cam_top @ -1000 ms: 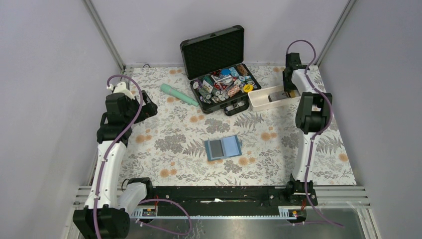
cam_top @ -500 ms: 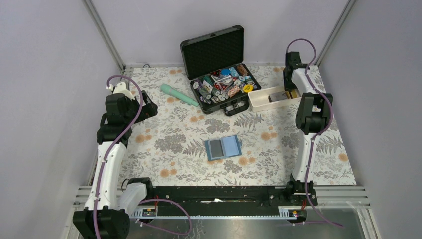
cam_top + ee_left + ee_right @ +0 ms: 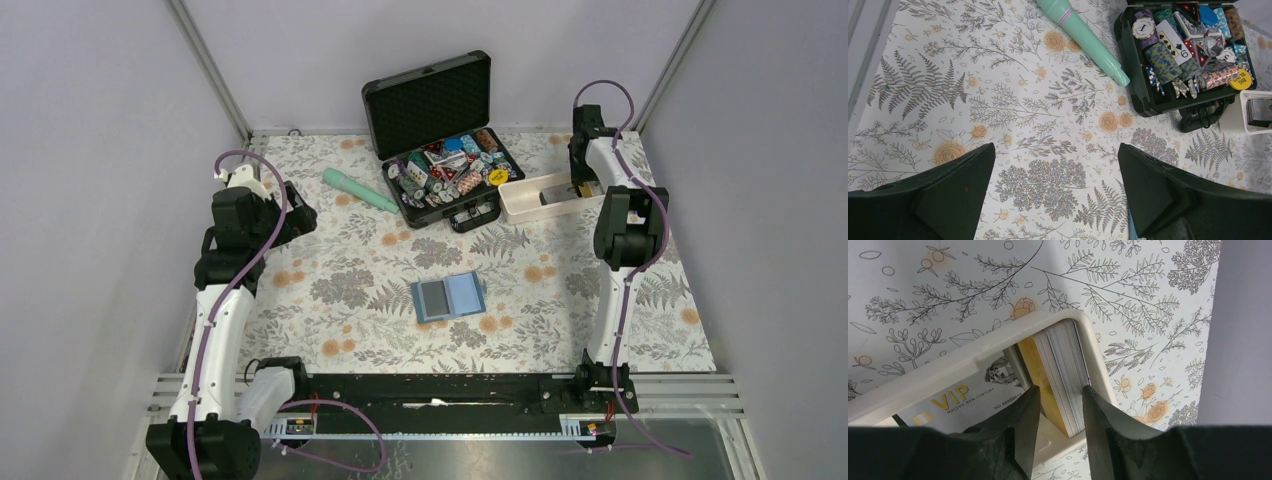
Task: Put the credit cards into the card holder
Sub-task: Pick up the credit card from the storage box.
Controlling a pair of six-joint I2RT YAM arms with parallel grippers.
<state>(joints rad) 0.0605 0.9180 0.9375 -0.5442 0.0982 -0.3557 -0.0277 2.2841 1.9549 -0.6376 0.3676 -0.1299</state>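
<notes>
Right wrist view: the right pincer (image 3: pixel 1060 392) straddles a stack of credit cards (image 3: pixel 1063 360) standing on edge at the rounded end of the white tray (image 3: pixel 948 375). One finger lies against the orange-gold face of the stack. The other sits between the stack's far side and the tray wall. Both fingers seem to touch the cards, but I cannot tell whether they are clamped or merely closing in. Beside that first finger a light card marked VIP (image 3: pixel 958 400) lies flat in the tray.

Compared with the top picture a second earlier, the right arm's far end has edged slightly toward the back wall above the tray, though the change is small and the view is coarse. Everything else lies as it did then.

The card holder (image 3: pixel 448 297) lies spread open on the floral table (image 3: pixel 330 290), a dark card in one half. It is well apart from the right pincer, back toward the arm bases and off to its left.

The left pincer (image 3: pixel 1055 150) has not moved and its jaws are spread wide with nothing between them, hovering over bare cloth. Ahead of it lie a mint-green cylinder (image 3: pixel 1083 40) and the open black case (image 3: pixel 1135 95) filled with poker chips (image 3: pixel 1168 57).
</notes>
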